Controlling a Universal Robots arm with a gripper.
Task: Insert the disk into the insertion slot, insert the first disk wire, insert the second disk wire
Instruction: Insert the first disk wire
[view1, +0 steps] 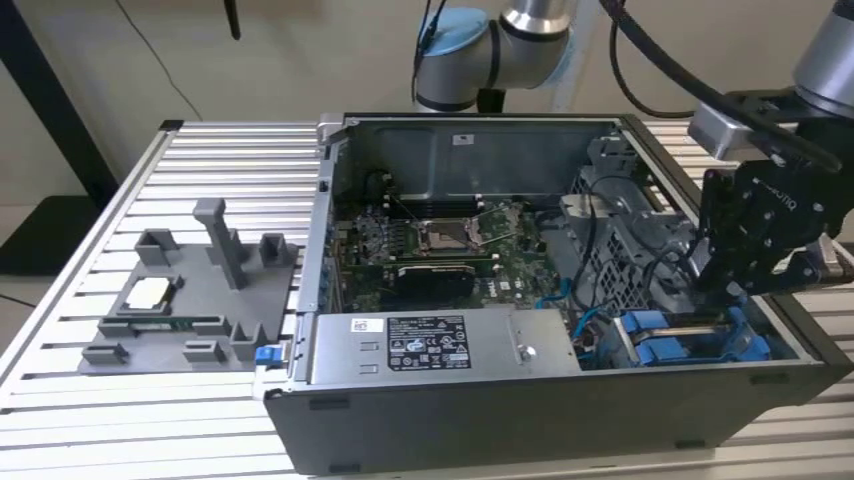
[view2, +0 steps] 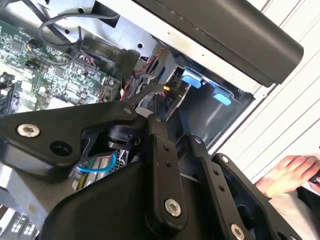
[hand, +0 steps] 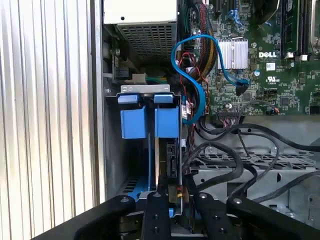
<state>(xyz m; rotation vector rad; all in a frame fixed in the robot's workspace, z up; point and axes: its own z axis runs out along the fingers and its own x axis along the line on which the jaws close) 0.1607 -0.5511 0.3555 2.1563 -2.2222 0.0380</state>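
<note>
Bench (view1: 200, 160): ribbed aluminium slats, one bench. On it are 1 open computer case (view1: 534, 420) and 1 grey tray (view1: 187, 290).

The case lies on its side toward the bench's near edge, on the exterior view's right. The tray sits at the bench's edge on the exterior view's left, just beside the case. It holds a pale square part and a green strip board among upright posts.

Inside the case, along its near wall, is 1 silver power-supply box (view1: 427, 345). At the case's near corner on the exterior view's right is the insertion slot (view1: 641, 340), with 2 blue tab pieces side by side in the first wrist view. The disk (hand: 171, 157) is down in the slot, edge-on, with its connector end facing out.

Pincer (hand: 175, 187) is right over that end. Its fingers are part open, holding nothing, at the disk's connector.

1 blue cable (hand: 173, 57) loops from the slot area toward the motherboard (view1: 441, 240) at the case's middle.

A hand (view2: 290, 175) rests off the bench edge beyond the case wall. Further back is 1 arm (view1: 514, 40) at the bench's far edge, then a beige wall (view1: 307, 50) and a black pole (view1: 40, 90).
</note>
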